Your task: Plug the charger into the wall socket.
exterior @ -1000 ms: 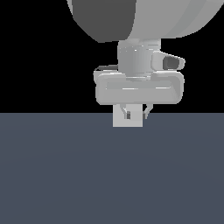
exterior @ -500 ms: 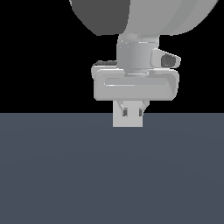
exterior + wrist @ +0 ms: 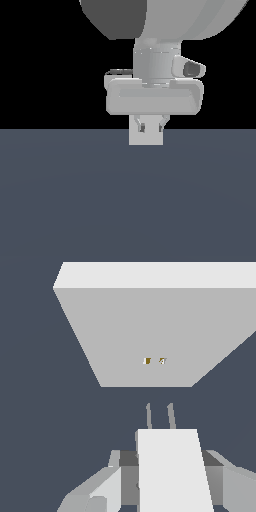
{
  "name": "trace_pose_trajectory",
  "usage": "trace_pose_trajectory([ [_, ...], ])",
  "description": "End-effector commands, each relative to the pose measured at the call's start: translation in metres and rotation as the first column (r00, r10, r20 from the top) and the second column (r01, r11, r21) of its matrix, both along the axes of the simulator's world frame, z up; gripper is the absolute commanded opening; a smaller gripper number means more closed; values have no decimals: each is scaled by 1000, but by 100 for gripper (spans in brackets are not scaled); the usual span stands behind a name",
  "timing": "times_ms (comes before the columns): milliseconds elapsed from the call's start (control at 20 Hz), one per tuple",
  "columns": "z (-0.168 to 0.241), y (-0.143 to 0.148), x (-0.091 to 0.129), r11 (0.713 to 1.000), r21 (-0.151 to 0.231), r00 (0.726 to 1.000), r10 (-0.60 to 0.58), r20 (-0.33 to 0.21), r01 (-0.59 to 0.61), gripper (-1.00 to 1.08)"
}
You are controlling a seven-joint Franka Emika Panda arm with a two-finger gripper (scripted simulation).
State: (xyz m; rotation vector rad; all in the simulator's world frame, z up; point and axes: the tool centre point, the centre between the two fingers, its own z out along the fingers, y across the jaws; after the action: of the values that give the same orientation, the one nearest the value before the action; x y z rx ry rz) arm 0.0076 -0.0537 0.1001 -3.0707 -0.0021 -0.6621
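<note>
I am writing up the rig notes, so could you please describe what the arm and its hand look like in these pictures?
The arm is smooth light grey with a darker grey shaded underside, ending in a cylindrical wrist. A small grey pod with a dark face juts from the wrist toward the exterior view's right. The hand has a wide, rounded, pale grey body and two short grey fingers. No cables or markings are visible.

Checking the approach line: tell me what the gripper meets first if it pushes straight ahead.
The gripper holds the charger, whose prongs point at the wall socket; the socket face likely comes first, with a gap visible between them, though depth is unclear.
</note>
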Motion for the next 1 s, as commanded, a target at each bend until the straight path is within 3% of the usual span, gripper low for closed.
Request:
trace_pose_trajectory([
  [0,0,0,0,1000,0,1000,-1,0,1,-100],
  [450,0,0,7,1000,1,1000,-1,0,1,-100],
  [950,0,0,41,1000,1,1000,-2,0,2,-100],
])
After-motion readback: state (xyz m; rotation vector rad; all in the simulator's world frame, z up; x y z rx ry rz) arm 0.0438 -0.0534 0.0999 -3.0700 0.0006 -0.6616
